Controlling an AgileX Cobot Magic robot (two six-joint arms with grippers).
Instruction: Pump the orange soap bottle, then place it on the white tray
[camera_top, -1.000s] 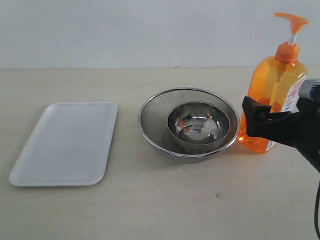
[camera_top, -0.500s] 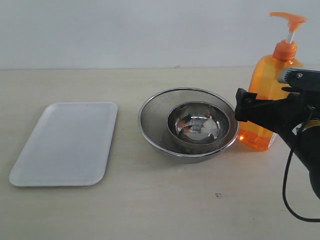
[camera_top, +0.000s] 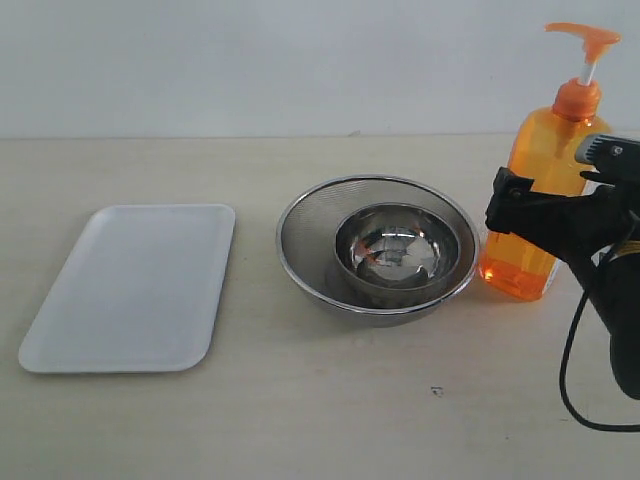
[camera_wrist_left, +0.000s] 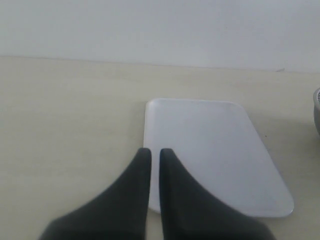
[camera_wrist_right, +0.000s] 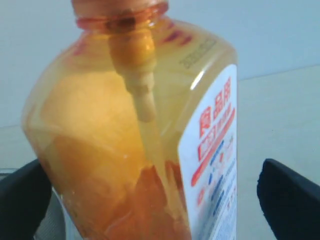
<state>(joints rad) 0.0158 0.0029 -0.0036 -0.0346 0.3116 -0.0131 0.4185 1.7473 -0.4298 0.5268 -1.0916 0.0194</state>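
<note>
Right wrist view shows the right pincer (camera_wrist_right: 157, 202) spread wide astride the orange soap bottle (camera_wrist_right: 125, 140), clamping nothing. The bottle stands on the tabletop (camera_top: 300, 420) beside the strainer (camera_top: 300, 240), well apart from the white tray (camera_top: 125, 285), so pumping and placing both look undone. The left pincer (camera_wrist_left: 155, 155) hangs closed and empty. Since a second ago, the right pincer has risen up the bottle.

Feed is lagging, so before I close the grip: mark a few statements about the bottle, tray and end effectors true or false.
1. The orange soap bottle stands upright beside the strainer. True.
2. The bottle is on the white tray. False: it stands on the table.
3. The right end effector is shut on the bottle. False: it is open, jaws either side of the bottle.
4. The left end effector is shut. True.
</note>
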